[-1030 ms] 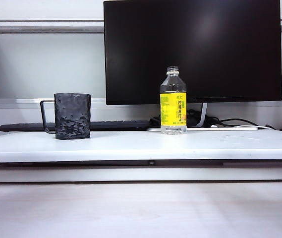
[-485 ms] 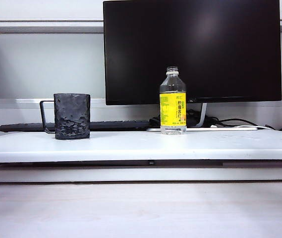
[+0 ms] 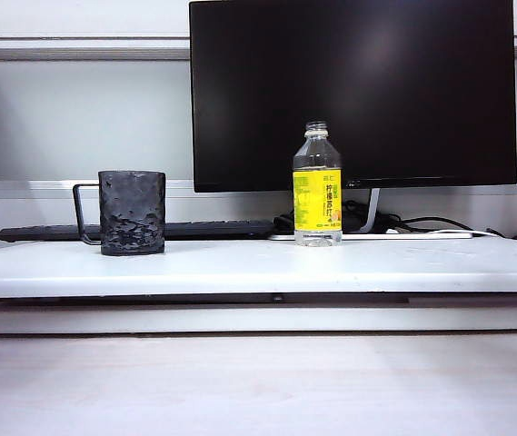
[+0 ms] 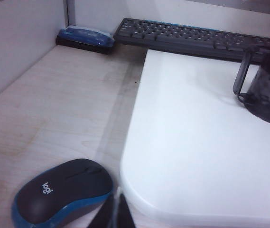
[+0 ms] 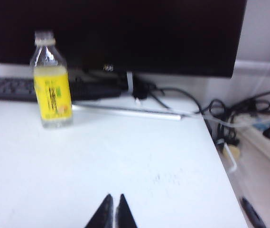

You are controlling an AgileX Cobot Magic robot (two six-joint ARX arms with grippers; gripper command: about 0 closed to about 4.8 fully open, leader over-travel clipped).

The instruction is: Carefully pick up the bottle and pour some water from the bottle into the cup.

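Two closed, empty hands, left hand (image 4: pixel 117 216) and right hand (image 5: pixel 112 212), are waiting short of the yellow-labelled clear plastic bottle (image 3: pixel 317 185); beside it, the dimpled black cup (image 3: pixel 132 213) is standing ready for pouring.

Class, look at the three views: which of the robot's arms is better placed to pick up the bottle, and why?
Right. The right gripper, shut, faces the bottle across bare white table. The left gripper, also shut, sits beside the mouse, nearer the cup.
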